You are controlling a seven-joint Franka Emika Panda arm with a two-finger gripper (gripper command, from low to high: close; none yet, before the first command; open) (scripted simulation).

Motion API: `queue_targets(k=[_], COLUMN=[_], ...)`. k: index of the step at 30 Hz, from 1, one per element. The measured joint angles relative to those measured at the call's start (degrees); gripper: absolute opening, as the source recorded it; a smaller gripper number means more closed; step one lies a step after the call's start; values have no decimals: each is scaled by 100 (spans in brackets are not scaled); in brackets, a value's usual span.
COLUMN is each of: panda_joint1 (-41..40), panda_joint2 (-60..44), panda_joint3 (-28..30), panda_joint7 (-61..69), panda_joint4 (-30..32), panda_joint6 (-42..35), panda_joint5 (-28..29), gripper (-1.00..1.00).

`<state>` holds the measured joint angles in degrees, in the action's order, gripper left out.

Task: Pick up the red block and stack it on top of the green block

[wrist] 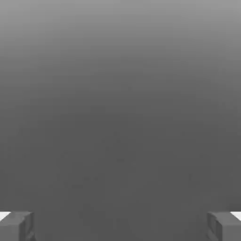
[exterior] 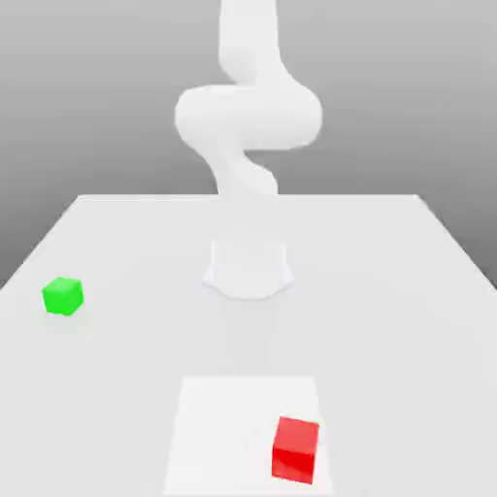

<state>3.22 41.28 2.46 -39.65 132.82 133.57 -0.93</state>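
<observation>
I see the green block (exterior: 63,296) sitting on the worktop (exterior: 388,291) at the exterior view's left. The red block (exterior: 295,449) sits nearer the camera, to the right, well apart from it. My arm's base (exterior: 248,267) stands behind and between them.

Smooth all-white arm (exterior: 248,116) of rounded segments, flared round base (exterior: 248,270), grey blocky fingertips (wrist: 17,226)

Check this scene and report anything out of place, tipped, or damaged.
Nothing stands out. The red block and green block both sit flat on the table, well apart, undamaged. The gripper is open with nothing between its fingers.
</observation>
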Motion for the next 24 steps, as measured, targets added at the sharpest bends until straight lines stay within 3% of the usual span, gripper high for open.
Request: queue_targets(k=[11,19,24], panda_joint1=[1180,1602,1723], panda_joint2=[-2036,-3495,-4354], panda_joint3=[871,1050,1004], panda_joint7=[2865,4890,5945], panda_joint4=[456,781,995], panda_joint6=[786,1347,1726], panda_joint5=[-578,-957,-899], gripper=[0,0,0])
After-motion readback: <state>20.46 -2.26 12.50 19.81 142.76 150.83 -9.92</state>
